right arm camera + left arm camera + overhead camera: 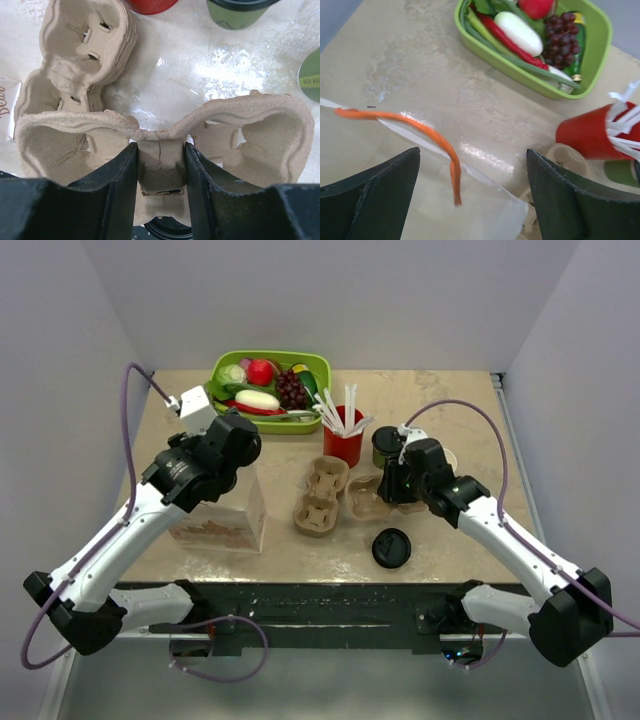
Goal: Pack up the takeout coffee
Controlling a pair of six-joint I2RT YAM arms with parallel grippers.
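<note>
Right wrist: jaws clamp carrier (pixel 160 155) bridge.

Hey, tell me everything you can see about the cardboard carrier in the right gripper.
The cardboard carrier is brown moulded pulp, matte and rough-edged, with two empty cup wells joined by a narrow middle bridge; slits are cut in the well walls. The right gripper is shut on that bridge, one finger each side. It is held roughly level beside a stack of similar carriers. It is clear of the table.
</note>
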